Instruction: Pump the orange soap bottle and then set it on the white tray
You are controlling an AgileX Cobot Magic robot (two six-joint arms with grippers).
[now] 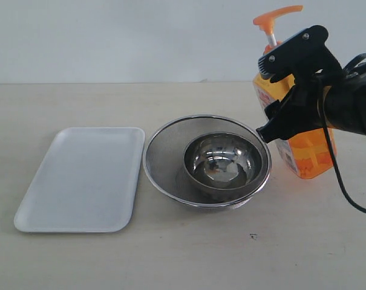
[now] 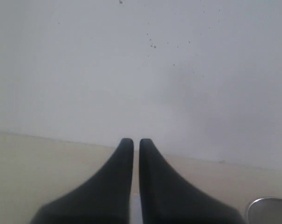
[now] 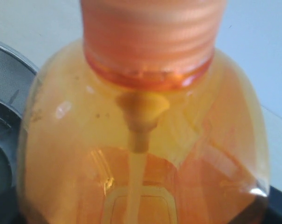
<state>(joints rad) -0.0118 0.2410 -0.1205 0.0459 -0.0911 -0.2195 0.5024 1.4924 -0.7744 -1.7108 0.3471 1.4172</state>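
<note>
The orange soap bottle (image 1: 303, 154) is at the right of the exterior view, leaning slightly, its orange pump head (image 1: 276, 15) raised on a white stem. My right gripper (image 1: 265, 99) reaches in from the right, its black jaws closed on the bottle's upper body, one at the shoulder and one lower down. The right wrist view is filled by the bottle (image 3: 141, 140) with its ribbed collar and inner tube. The white tray (image 1: 80, 178) lies flat and bare at the left. My left gripper (image 2: 132, 143) is shut with nothing in it and faces the wall.
A round steel mesh strainer (image 1: 164, 163) with a shiny steel bowl (image 1: 222, 163) inside sits between tray and bottle. Its rim (image 2: 269, 205) shows in a corner of the left wrist view. A black cable (image 1: 343, 187) hangs from the right arm.
</note>
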